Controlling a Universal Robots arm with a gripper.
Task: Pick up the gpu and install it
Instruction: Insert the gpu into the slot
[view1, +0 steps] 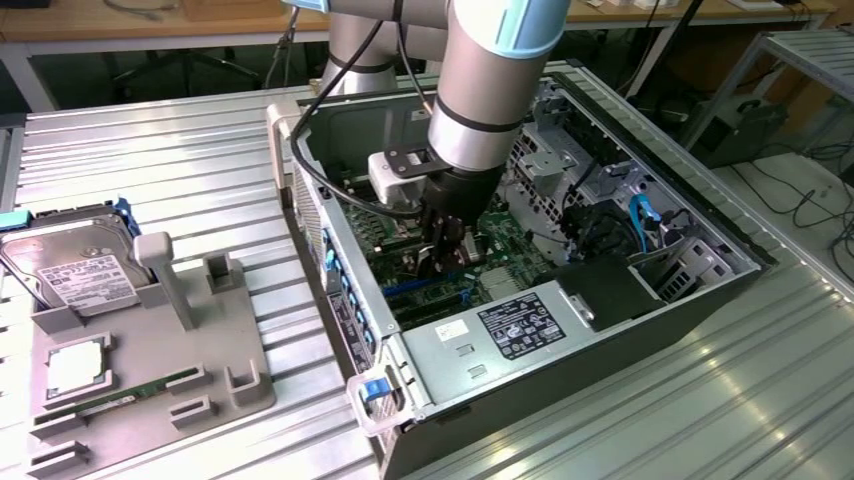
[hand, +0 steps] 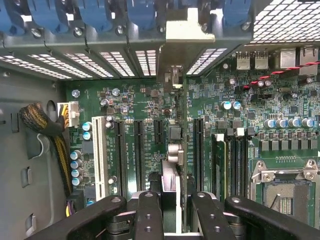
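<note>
With the gripper (hand: 171, 210) clamped on the gpu (hand: 172, 150), edge-on below its fingers inside the case (view1: 694, 250), you're at seating; lining it over the motherboard (hand: 140, 130) slot directly beneath seems needed.

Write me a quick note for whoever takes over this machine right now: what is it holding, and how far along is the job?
Jaws: the gripper is shut on the graphics card, inside the open computer case.
Card: held on edge over the main board and its slots, metal bracket end towards the case's rear openings.
Done: card picked up and brought into the case.
Left: I cannot tell whether it is seated in a slot; the jaws have not let go.
</note>
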